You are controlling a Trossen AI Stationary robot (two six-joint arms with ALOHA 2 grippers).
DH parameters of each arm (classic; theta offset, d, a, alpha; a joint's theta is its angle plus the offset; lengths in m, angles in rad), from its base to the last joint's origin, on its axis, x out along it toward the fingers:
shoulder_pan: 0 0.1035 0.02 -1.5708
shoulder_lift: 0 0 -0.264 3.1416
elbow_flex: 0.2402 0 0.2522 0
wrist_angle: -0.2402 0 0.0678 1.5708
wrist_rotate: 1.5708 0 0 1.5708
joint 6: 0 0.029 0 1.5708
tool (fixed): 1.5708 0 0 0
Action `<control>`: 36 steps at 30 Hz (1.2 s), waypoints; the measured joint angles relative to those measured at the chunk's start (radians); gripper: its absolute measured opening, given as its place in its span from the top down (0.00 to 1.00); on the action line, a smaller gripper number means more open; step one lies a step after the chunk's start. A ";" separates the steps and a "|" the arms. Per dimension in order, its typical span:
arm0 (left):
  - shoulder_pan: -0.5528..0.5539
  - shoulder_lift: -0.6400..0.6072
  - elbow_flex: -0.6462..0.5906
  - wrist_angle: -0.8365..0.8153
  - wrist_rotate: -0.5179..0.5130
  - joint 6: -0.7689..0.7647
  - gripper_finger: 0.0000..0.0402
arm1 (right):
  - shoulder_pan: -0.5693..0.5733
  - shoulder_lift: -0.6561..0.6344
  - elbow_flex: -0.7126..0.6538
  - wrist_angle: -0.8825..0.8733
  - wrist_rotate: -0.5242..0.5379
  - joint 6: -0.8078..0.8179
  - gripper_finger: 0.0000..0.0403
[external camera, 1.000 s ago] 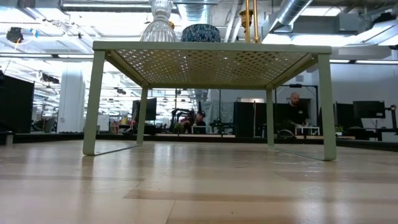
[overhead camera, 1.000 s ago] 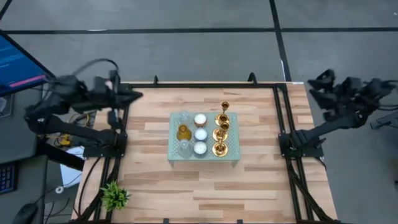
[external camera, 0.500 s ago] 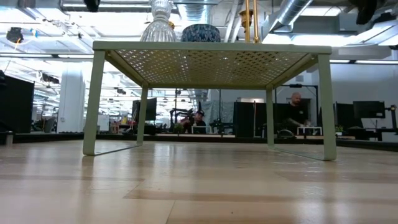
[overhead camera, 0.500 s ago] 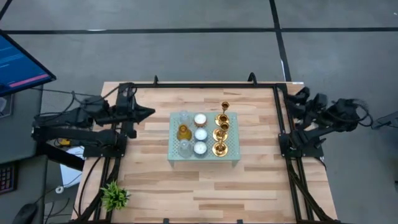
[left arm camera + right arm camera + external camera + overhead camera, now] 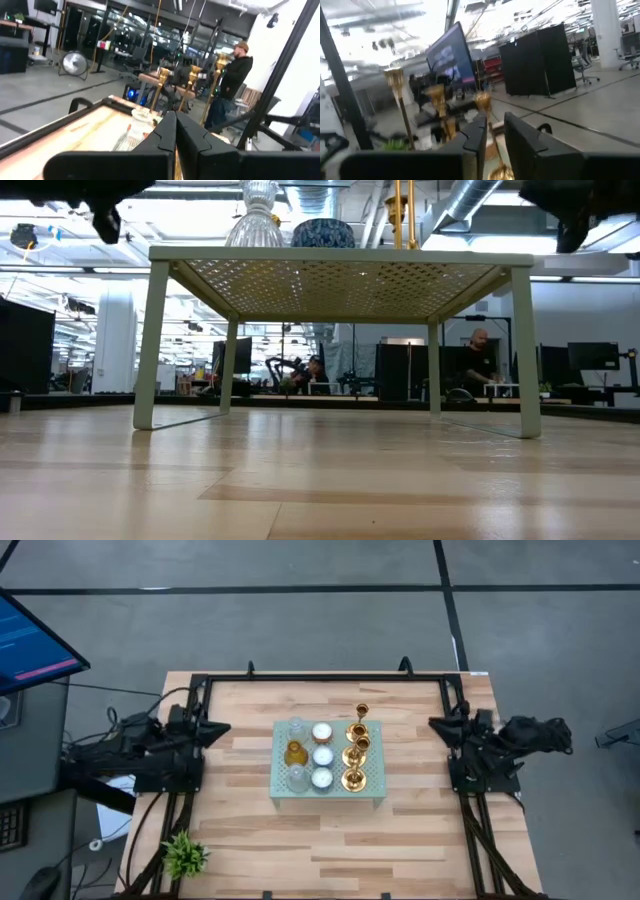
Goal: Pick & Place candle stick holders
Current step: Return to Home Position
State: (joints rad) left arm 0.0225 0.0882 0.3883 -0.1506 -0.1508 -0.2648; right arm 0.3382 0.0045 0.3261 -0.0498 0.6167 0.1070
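Gold shiny metal, so probably light, stiff, slick, tippy – best pinched low on the stem. All three candle stick holders [image 5: 355, 748] lined up along the right side of the green rack [image 5: 376, 772], mid-frame. Mid-left, left gripper [image 5: 218, 727] pinched together; mid-right, right gripper [image 5: 437, 723] slightly apart, empty.

— Where is the shelf [image 5: 373, 756] sitting?
— It is standing on the middle of the worktop [image 5: 400, 830], between the two arms.
— And what is resting on it?
— Three rows, side by side. The glass cups [image 5: 296, 753] are lining its left side. The tealights [image 5: 322, 755] are running down the middle. The candle stick holders [image 5: 355, 750] are standing along its right side, just beside the tealights.
— And the arms?
— The left pincer [image 5: 222, 727] is hanging over the worktop's left side, and the right pincer [image 5: 435, 723] over its right side. Both are staying well apart from the shelf. A plant [image 5: 184, 855] is sitting by the left corner at the bottom of the high view.
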 joint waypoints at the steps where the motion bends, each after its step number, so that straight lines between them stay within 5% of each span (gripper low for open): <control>1: 0.000 -0.027 -0.013 0.002 -0.004 -0.002 0.99 | 0.001 0.000 -0.020 -0.001 -0.013 0.000 0.88; 7: -0.001 -0.078 -0.061 -0.003 -0.008 -0.014 0.98 | 0.001 0.000 -0.111 0.031 -0.145 -0.008 0.99; 25: -0.001 -0.062 -0.154 0.017 0.049 -0.082 0.98 | -0.002 0.000 -0.311 0.116 -0.227 0.130 1.00; 36: -0.001 -0.062 -0.233 0.067 0.077 -0.092 0.98 | -0.002 -0.001 -0.319 0.148 -0.277 0.176 1.00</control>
State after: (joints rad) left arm 0.0219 0.0258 0.1554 -0.0838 -0.0737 -0.3564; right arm 0.3367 0.0036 0.0074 0.0979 0.3401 0.2832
